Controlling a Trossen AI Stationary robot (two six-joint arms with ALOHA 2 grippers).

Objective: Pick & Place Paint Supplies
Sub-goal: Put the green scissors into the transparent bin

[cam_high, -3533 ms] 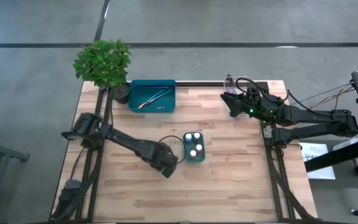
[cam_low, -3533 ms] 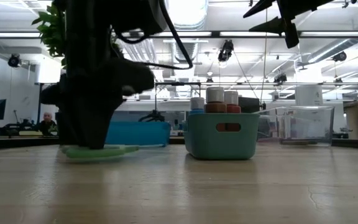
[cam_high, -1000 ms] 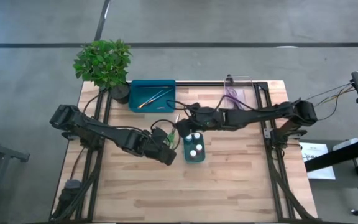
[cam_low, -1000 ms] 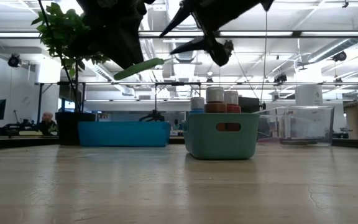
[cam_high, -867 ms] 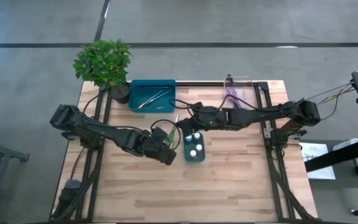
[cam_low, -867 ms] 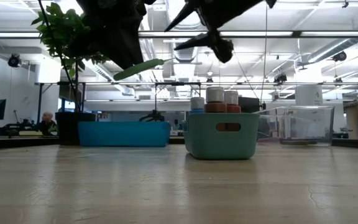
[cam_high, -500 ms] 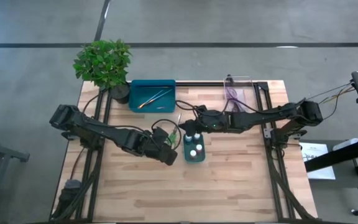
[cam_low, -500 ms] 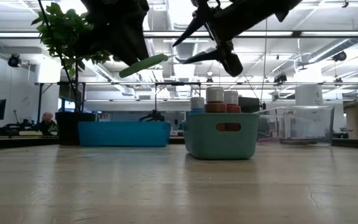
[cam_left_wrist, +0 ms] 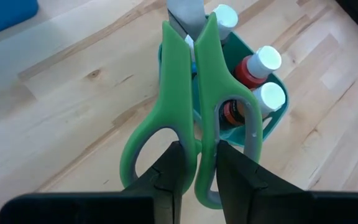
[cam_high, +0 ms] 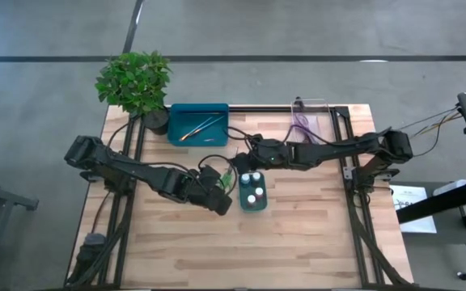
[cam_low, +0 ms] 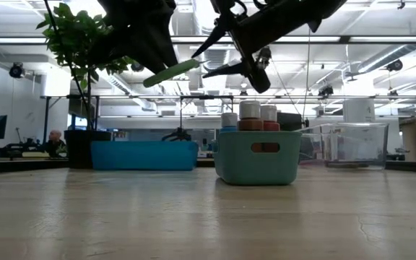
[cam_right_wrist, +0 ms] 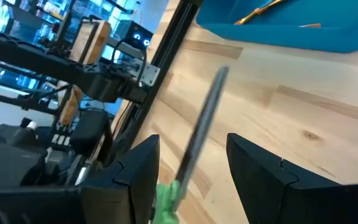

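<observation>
Green-handled scissors [cam_left_wrist: 194,93] are held in the air by my left gripper [cam_left_wrist: 197,163], left of the small teal bin [cam_high: 252,208]. They slant in the low view [cam_low: 170,72], their grey blades [cam_right_wrist: 205,124] pointing toward my right gripper [cam_right_wrist: 194,155]. That gripper is open, with a finger on either side of the blades and no visible touch. White-capped paint pots [cam_left_wrist: 269,59] stand upright in the bin. Thin brushes [cam_high: 199,125] lie in the teal tray [cam_high: 176,136]. Purple-handled scissors [cam_high: 302,123] lie in the clear tray. My left gripper pinches the green scissors between its two fingers [cam_left_wrist: 171,167] at the handles, where the inner bars of the two loops [cam_left_wrist: 199,143] meet. The fingers lie along the scissors. The scissors are lifted clear of the table, tilted, blades pointing away from the gripper.
A potted plant [cam_high: 135,80] stands at the far left corner beside the teal tray. The clear tray [cam_low: 352,144] sits at the far edge, right of centre. Bare wood lies along the near half of the table [cam_high: 298,250].
My right gripper, open throughout, came down and in from the table's right toward the scissors' blades. My left gripper kept hold of the scissors and lifted them clear of the table and toward the right gripper.
</observation>
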